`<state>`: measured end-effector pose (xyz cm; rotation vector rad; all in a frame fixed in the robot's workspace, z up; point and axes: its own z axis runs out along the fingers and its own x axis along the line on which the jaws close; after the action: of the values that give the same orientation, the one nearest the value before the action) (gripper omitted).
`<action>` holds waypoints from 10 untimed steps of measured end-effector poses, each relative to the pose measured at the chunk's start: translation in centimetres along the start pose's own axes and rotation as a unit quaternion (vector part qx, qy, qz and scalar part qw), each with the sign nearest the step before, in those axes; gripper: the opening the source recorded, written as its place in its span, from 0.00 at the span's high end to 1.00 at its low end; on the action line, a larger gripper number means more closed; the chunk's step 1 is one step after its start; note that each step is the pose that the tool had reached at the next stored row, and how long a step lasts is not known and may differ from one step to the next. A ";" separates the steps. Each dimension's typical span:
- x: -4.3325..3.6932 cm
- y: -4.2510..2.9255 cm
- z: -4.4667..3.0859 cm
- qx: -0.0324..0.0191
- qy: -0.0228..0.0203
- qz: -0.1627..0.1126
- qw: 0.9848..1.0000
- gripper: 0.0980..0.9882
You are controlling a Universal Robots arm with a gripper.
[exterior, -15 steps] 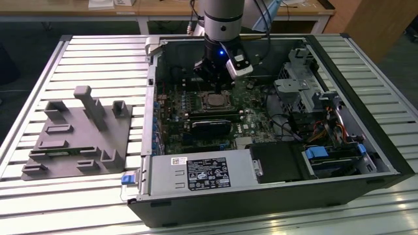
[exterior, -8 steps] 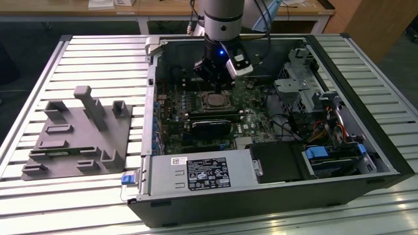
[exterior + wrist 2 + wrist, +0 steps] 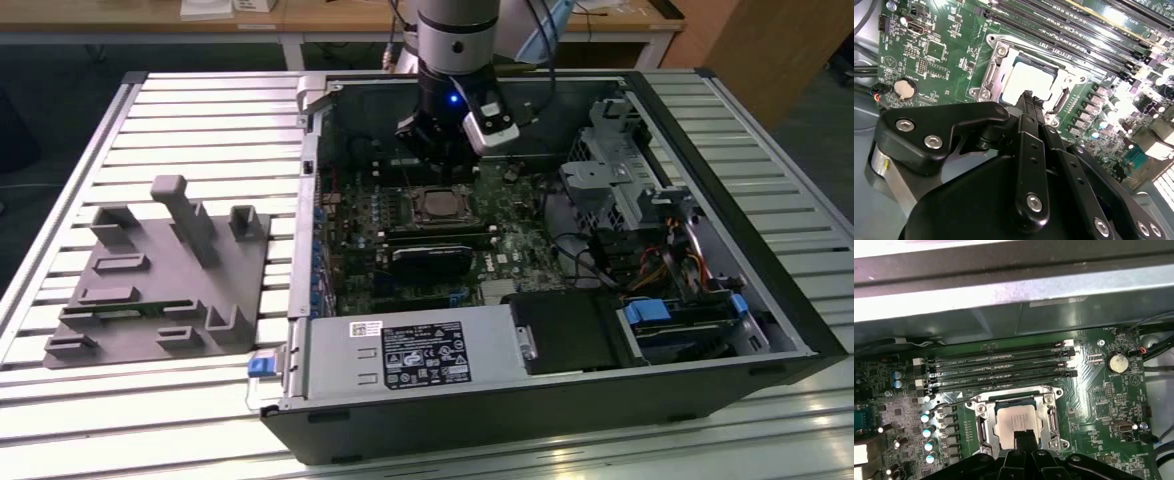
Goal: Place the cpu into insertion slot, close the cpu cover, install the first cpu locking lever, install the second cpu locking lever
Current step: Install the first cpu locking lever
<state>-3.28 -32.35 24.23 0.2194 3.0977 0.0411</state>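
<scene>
Hovering my closed, empty gripper (image 3: 1027, 97) over the chip (image 3: 438, 206), mid-frame in the exterior view. I fear a skewed push scrapes the cover (image 3: 1016, 397).

Pale cpu (image 3: 1010, 423) lies flat under the lowered silvery cpu cover (image 3: 984, 424).

cpu (image 3: 1015, 420) framed by cpu cover (image 3: 1017, 396), gripper (image 3: 1024, 437) tips together over it, memory slots (image 3: 999, 368) beside

The exterior view looks down from afar; both wrist views closely face the cpu (image 3: 1014, 422) (image 3: 1026, 80).
</scene>
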 end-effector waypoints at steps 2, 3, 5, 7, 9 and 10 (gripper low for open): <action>-0.01 0.01 -0.27 0.000 0.000 0.000 1.000 0.99; -0.01 0.01 -0.38 0.000 0.000 0.000 1.000 0.99; -0.02 0.02 -0.64 0.000 0.000 0.000 1.000 0.99; -0.03 0.03 -0.90 0.000 0.000 0.000 1.000 0.99; -0.04 0.03 -0.95 0.000 0.000 0.000 1.000 0.99; -0.04 0.03 -0.94 0.000 0.000 0.000 1.000 0.99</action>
<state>-3.27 -32.35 25.18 0.2193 3.0975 0.0417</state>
